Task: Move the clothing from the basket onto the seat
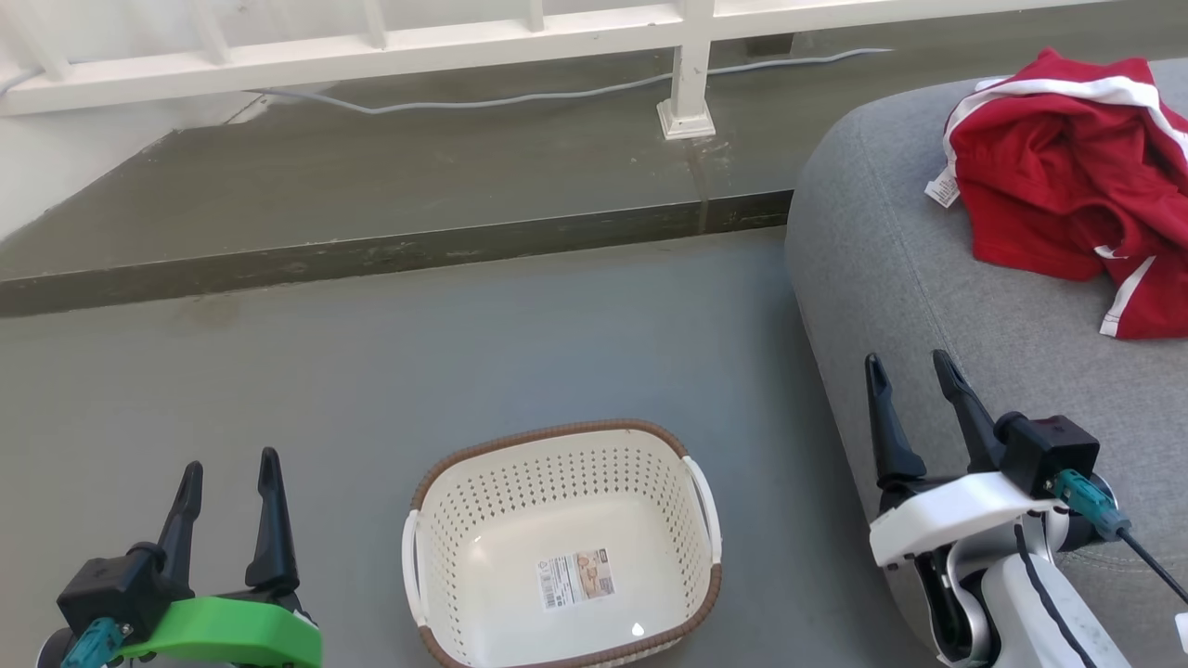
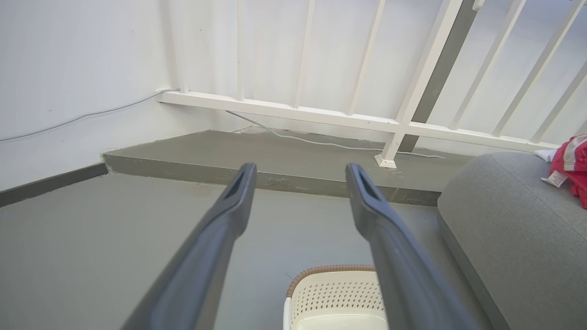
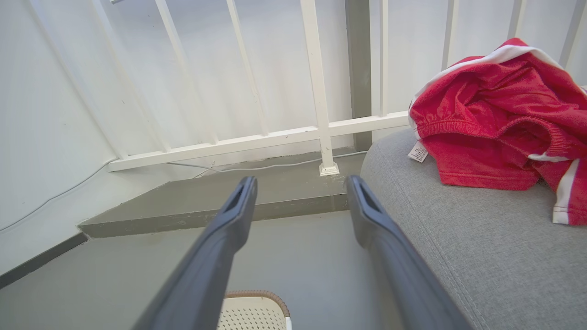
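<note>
The red clothing (image 1: 1067, 186) with white stripes lies bunched on the grey seat (image 1: 928, 306) at the far right; it also shows as clothing (image 3: 500, 119) on the seat (image 3: 481, 256) and as a red edge of clothing (image 2: 573, 165) on the seat (image 2: 513, 229). The cream basket (image 1: 562, 547) stands on the floor, holding just a paper label (image 1: 577, 577). My left gripper (image 1: 228, 475) hangs open to the left of the basket (image 2: 335, 293). My right gripper (image 1: 910, 369) is open over the seat's left edge, well short of the clothing, with nothing between its fingers.
A white railing (image 1: 557, 28) with a post (image 1: 689, 93) runs along the back on a raised grey step (image 1: 371, 250). A pale cable (image 1: 557, 93) lies along the step. Bare grey floor (image 1: 418, 353) spreads around the basket.
</note>
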